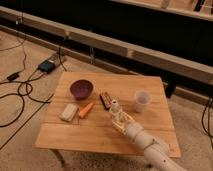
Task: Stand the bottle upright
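One arm is all I have in view, reaching in from the near right corner of the wooden counter [100, 135] and ending at the end effector [119, 119]. Its fingers are pressed together on the bottle [115, 108], which stands upright at the tip, cap up, near the middle of the counter. I cannot tell whether the bottle's base rests on the wood.

Taking the bottle as my landmark: just to its left and slightly farther back lies a small dark flat object [105, 99], close but apart from it. Farther left on the near side is an orange carrot-like piece [86, 109], and beyond that, left again, a pale rectangular block [69, 112] lying flat. Behind and to the left of the bottle sits a dark purple bowl [81, 88], upright. To the right of the bottle, and a little farther back, stands a clear plastic cup [141, 100], well apart from it.

Far to the left beyond the counter, on the floor [20, 60], I see black cables [20, 95] and a small dark box [47, 65].
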`<state>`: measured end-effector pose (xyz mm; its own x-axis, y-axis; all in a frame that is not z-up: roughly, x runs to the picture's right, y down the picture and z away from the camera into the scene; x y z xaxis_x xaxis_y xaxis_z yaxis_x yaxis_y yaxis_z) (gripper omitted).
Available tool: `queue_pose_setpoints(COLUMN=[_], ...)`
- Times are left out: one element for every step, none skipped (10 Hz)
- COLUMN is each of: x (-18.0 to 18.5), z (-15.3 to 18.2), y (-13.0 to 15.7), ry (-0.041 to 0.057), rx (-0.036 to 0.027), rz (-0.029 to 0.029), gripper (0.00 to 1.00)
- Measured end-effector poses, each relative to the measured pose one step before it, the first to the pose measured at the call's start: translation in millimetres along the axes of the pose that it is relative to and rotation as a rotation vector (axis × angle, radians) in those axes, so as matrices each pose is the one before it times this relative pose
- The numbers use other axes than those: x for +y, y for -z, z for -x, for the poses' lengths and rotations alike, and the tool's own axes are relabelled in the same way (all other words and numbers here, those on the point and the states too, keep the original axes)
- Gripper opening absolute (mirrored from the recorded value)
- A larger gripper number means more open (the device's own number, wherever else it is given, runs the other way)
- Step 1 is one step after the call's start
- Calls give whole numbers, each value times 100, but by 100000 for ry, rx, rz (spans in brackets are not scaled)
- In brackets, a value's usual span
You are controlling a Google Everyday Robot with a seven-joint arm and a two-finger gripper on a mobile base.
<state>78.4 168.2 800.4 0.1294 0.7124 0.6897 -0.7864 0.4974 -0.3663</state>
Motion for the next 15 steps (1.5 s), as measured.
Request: queue_pose_setpoints(x=[-56, -55, -86, -44, 1, -2, -3, 23, 20, 7, 14, 12, -4, 22, 43], z=[-126, -75, -126, -61, -8, -13, -9, 0, 2, -8, -2, -12, -47, -13, -79], y=[-35, -13, -14, 18, 3, 2, 3, -19, -21, -5, -12, -8, 16, -6, -1], ry=[-710, -454, -536, -184, 25, 6, -4, 12, 8, -6, 2, 0, -15, -14, -13], rx=[-177, -128, -290, -110, 41, 30, 16, 4, 3, 13, 7, 26, 69, 29, 277], rz=[-141, -97, -143, -103, 15, 3, -5, 57, 54, 17, 36, 31, -13, 44, 142], gripper=[20, 20, 20, 20, 20, 20, 20, 20, 21, 26, 36, 50, 58, 68, 78])
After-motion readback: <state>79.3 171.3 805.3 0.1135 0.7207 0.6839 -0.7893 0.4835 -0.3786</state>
